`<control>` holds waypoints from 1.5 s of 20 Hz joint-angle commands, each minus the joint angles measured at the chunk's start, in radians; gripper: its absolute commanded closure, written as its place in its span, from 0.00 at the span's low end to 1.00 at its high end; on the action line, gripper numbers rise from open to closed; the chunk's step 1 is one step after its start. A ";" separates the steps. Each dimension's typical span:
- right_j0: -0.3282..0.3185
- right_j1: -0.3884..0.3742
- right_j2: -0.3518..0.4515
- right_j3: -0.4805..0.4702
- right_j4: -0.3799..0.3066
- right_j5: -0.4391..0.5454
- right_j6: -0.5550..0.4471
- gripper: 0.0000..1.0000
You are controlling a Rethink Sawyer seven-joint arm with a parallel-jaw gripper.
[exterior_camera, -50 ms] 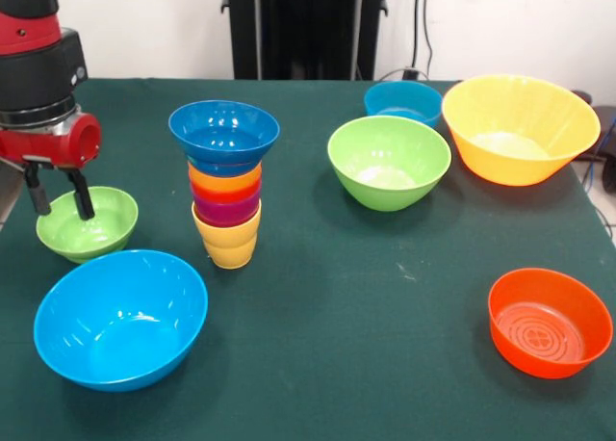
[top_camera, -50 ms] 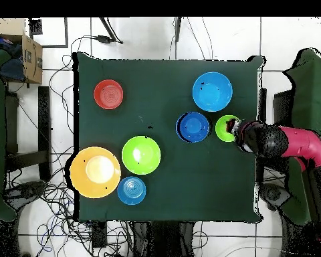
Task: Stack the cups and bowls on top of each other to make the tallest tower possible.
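Your tower [exterior_camera, -50 ms: 225, 184] stands upright on the green surface [exterior_camera, -50 ms: 366, 306], just to the right of the jaws in the front view. A yellow cup [exterior_camera, -50 ms: 229, 246] is its base, mouth up. Nested above it are a purple cup [exterior_camera, -50 ms: 227, 213], a red-orange band and an orange-yellow cup [exterior_camera, -50 ms: 224, 182], and a dark blue bowl [exterior_camera, -50 ms: 224, 133] flares out on top. From overhead you see only that blue bowl [top_camera, -50 ms: 193, 126], with the small green bowl [top_camera, -50 ms: 225, 128] close beside it.

Your jaws [exterior_camera, -50 ms: 59, 193] hang open over the small green bowl [exterior_camera, -50 ms: 88, 222]. The two dark fingers [exterior_camera, -50 ms: 81, 194] are spread apart and point down toward its inside, holding nothing. You cannot tell whether the tips touch the bowl. The red and black arm [top_camera, -50 ms: 283, 143] reaches in over the surface's edge.

In front of the jaws, nearer the camera, sits a large light blue bowl [exterior_camera, -50 ms: 121, 319], close to the small green one. Further right, past the tower, a larger green bowl [exterior_camera, -50 ms: 389, 162] stands well apart from the jaws. Behind it is a teal bowl [exterior_camera, -50 ms: 402, 102], which touches or nearly touches a big orange-yellow bowl [exterior_camera, -50 ms: 520, 128]. An orange-red bowl [exterior_camera, -50 ms: 550, 322] sits alone at the near right, far from the jaws. All the bowls are mouth up.
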 commanded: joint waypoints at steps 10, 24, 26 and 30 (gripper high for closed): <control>0.030 0.013 -0.078 -0.064 -0.100 -0.022 -0.319 0.00; 0.045 -0.033 -0.063 -0.040 -0.055 0.006 -0.313 0.00; 0.042 -0.009 -0.065 -0.056 -0.063 -0.004 -0.323 0.00; 0.043 0.001 -0.065 -0.074 -0.063 -0.001 -0.333 0.00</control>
